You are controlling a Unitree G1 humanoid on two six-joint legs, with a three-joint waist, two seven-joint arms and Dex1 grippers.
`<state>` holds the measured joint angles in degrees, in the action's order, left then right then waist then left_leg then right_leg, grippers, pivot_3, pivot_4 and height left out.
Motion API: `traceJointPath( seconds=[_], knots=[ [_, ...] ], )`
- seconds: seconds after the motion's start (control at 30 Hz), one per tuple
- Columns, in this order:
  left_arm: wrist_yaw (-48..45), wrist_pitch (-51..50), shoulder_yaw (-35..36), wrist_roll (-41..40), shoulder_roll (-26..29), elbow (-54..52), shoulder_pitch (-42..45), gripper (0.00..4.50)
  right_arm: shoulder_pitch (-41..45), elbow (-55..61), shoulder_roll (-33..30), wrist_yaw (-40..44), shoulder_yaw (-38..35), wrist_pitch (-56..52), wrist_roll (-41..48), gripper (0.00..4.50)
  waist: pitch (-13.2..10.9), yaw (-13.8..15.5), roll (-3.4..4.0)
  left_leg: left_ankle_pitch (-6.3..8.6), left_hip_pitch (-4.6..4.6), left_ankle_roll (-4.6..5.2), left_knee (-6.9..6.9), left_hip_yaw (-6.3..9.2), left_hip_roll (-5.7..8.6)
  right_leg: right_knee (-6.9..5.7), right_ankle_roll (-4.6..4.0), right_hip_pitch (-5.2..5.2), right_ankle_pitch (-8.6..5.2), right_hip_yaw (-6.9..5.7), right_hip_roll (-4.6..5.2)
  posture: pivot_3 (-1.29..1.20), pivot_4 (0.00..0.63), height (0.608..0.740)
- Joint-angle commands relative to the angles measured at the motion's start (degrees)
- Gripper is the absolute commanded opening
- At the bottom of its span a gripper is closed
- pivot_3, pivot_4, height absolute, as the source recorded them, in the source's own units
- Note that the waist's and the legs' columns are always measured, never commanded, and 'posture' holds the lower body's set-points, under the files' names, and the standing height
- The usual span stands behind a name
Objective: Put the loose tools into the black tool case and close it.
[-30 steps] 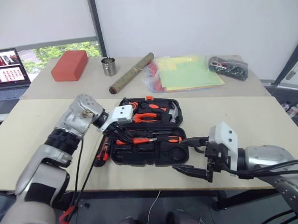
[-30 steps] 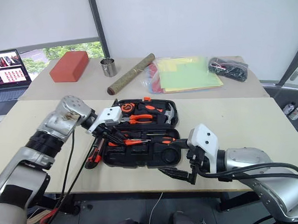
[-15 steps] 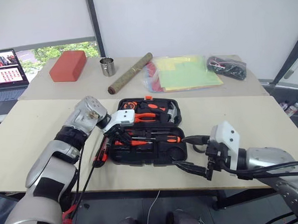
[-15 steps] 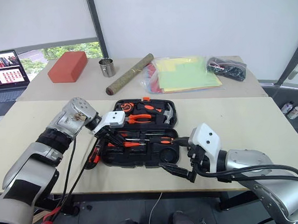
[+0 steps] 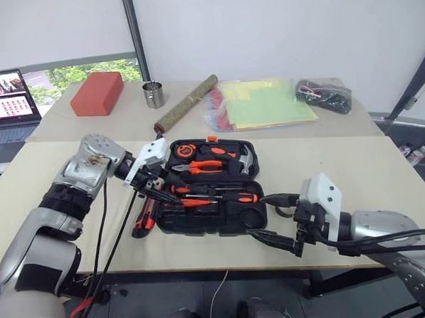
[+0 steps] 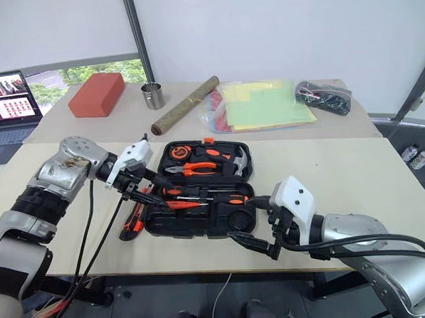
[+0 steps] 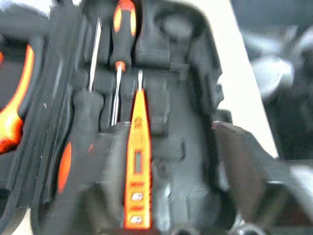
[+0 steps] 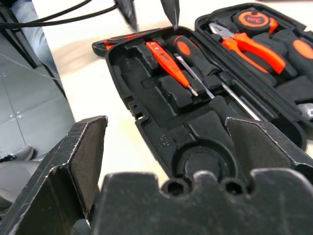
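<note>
The black tool case (image 5: 229, 212) lies open in the middle of the near table. Its front tray holds two orange-and-black screwdrivers (image 7: 122, 24) (image 7: 80, 132) and, beside them, a slim red screwdriver (image 7: 138, 161). My left gripper (image 5: 170, 190) hovers over the tray's left end, open, its fingers (image 7: 242, 171) either side of the slim screwdriver and apart from it. The orange-black utility knife (image 5: 144, 219) lies on the table just left of the case. By the case's right front corner my right gripper (image 5: 257, 215) stands wide open and holds nothing.
Pliers (image 8: 249, 46), a tape measure (image 8: 252, 19) and a hammer (image 5: 244, 159) sit in the lid half. On the far table are a red block (image 5: 98, 92), a metal cup (image 5: 154, 94), a long tube (image 5: 187, 103), coloured folders (image 5: 263, 103), a dark bag (image 5: 325, 95) and a laptop (image 5: 6, 98).
My left gripper has pulled back to the left and risen a little off the tray, and its fingers have spread. The slim red screwdriver stays in its slot. The right arm has kept still.
</note>
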<state>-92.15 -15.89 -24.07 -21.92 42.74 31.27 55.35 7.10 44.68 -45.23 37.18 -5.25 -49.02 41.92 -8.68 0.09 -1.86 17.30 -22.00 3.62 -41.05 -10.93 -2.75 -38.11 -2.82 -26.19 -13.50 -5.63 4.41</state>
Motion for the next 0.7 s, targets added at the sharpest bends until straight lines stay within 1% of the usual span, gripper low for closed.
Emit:
traceJointPath(
  seconds=[0.03, 0.07, 0.1, 0.13, 0.17, 0.33, 0.53, 0.7],
  knots=[
    [3.54, 2.86, 5.86, -0.14, -4.56, 2.54, -2.1, 1.3, 0.86, 0.01, -0.03, 0.33, -1.35, 1.67, 0.42, 4.5, 0.0, 0.32, 0.0, 0.0, -0.01, 0.02, -0.03, 0.0, 0.02, -0.01, 0.02, 0.01, 0.01, 0.0, 0.01, 0.0, 0.15, 0.736],
    [4.27, 3.94, 6.63, 0.52, -5.6, 3.12, -3.01, 1.02, 1.18, -0.22, 0.04, 0.29, -1.19, 1.66, 0.37, 4.5, 0.0, 0.37, 0.0, 0.01, -0.03, 0.04, -0.05, 0.0, 0.02, 0.01, 0.04, 0.02, 0.02, 0.01, 0.01, 0.0, 0.15, 0.736],
    [4.56, 5.11, 7.25, 1.16, -6.44, 3.58, -3.94, 0.59, 1.52, -0.43, 0.12, 0.23, -1.06, 1.61, 0.38, 4.5, 0.0, 0.36, 0.0, 0.02, -0.03, 0.05, -0.07, 0.0, 0.03, 0.0, 0.04, 0.02, 0.03, 0.02, 0.01, 0.0, 0.15, 0.736],
    [4.3, 5.55, 7.8, 1.43, -7.03, 3.92, -4.65, 0.3, 1.79, -0.59, 0.19, 0.18, -0.97, 1.55, 0.42, 4.5, 0.0, 0.36, 0.0, 0.02, -0.03, 0.06, -0.08, 0.0, 0.03, 0.01, 0.04, 0.02, 0.03, 0.02, 0.0, 0.0, 0.15, 0.736],
    [3.97, 5.8, 7.84, 2.06, -7.27, 4.12, -5.25, 0.11, 2.01, -0.71, 0.24, 0.14, -0.92, 1.47, 0.47, 4.5, 0.0, 0.31, 0.0, 0.02, -0.03, 0.06, -0.08, 0.0, 0.03, 0.0, 0.04, 0.01, 0.03, 0.02, -0.01, 0.0, 0.15, 0.736],
    [9.4, 9.74, 6.92, 8.74, -9.3, 9.14, -5.86, 0.11, 2.47, -1.13, 0.12, 0.21, -1.04, 1.32, 0.66, 4.5, 0.0, 0.22, 0.0, 0.02, -0.03, 0.05, -0.05, 0.0, 0.02, 0.01, 0.02, 0.0, 0.04, 0.01, -0.04, 0.0, 0.15, 0.736],
    [11.17, 17.09, 5.51, 15.1, -9.64, 13.33, -8.46, 0.11, 2.59, -1.09, 0.54, -0.2, -0.68, 1.09, 0.82, 4.5, 0.04, 0.27, -0.02, 0.02, 0.04, 0.06, -0.03, -0.01, 0.03, 0.01, 0.02, 0.05, 0.04, 0.03, -0.01, 0.0, 0.15, 0.736],
    [10.46, 19.0, 6.56, 16.0, -9.35, 12.26, -10.98, 0.11, 3.03, -1.45, 1.02, -0.21, -0.3, 1.12, 0.67, 4.5, 0.37, -0.23, -0.02, 0.02, 0.2, 0.06, 0.07, -0.03, 0.01, 0.01, 0.01, 0.1, 0.04, 0.08, -0.02, 0.0, 0.15, 0.736]
  ],
)
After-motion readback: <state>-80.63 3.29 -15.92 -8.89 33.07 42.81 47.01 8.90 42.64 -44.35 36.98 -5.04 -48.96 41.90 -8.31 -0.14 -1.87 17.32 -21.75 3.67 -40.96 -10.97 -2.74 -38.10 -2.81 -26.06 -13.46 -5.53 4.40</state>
